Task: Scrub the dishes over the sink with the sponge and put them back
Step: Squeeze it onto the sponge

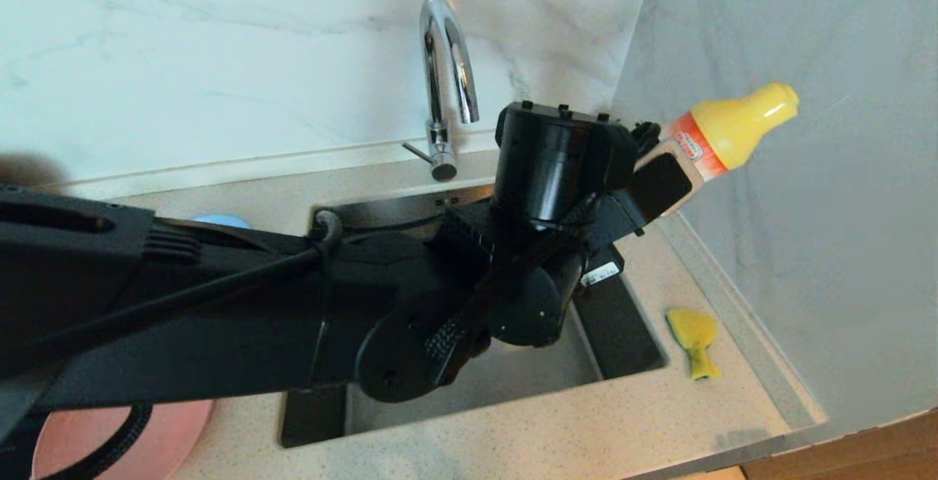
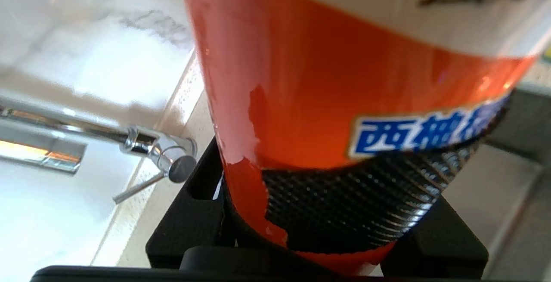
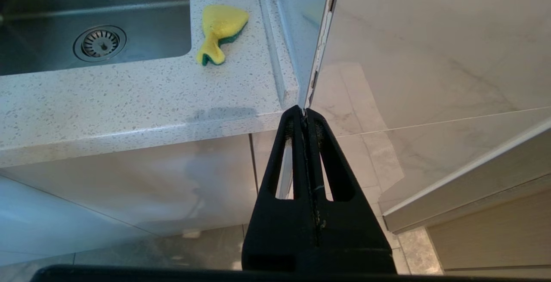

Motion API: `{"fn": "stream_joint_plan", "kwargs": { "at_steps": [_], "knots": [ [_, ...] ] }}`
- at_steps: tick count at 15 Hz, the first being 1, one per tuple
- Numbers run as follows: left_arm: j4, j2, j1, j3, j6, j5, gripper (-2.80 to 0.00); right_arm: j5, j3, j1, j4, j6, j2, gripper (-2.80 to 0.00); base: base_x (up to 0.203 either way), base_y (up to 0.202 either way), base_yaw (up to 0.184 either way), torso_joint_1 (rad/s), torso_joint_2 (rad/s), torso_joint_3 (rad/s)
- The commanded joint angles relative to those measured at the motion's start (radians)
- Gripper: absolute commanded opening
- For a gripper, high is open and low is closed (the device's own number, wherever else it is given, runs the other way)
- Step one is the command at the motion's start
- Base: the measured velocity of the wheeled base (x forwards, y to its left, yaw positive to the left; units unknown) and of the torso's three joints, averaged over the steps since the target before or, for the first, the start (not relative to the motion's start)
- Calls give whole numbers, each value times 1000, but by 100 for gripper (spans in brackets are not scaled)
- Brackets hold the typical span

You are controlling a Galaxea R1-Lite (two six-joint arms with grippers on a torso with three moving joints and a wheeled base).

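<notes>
One bottle (image 1: 722,135) clamped in left gripper (image 1: 663,183), seemingly above sink (image 1: 513,374); right gripper (image 3: 306,114) closed.

There is one square brushed-steel sink (image 1: 513,381) with one round drain strainer (image 3: 99,43) in its floor, and one tall curved chrome tap (image 1: 445,77) behind it. On the speckled counter lies one small yellow sponge with a dark green side (image 1: 694,339). Two plates can be counted: one round pink plastic plate (image 1: 165,440) and one light-blue plate (image 1: 220,220), both mostly hidden. One detergent bottle with a yellow top and orange label (image 1: 725,135) is visible. Two black grippers are seen, the left gripper (image 1: 663,183) and the right gripper (image 3: 302,114).
</notes>
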Motion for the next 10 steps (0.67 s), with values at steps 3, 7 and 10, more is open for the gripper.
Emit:
{"fn": "stream_joint_plan", "kwargs": {
  "at_steps": [3, 7, 10],
  "knots": [
    [-14, 32, -7, 36, 56, 3, -280, 0, 0, 0, 0, 0, 0, -280, 0, 0, 0, 0, 0, 0],
    [-51, 43, -9, 103, 83, 4, -280, 0, 0, 0, 0, 0, 0, -280, 0, 0, 0, 0, 0, 0],
    [-65, 62, -20, 137, 85, 10, -280, 0, 0, 0, 0, 0, 0, -280, 0, 0, 0, 0, 0, 0]
  ]
}}
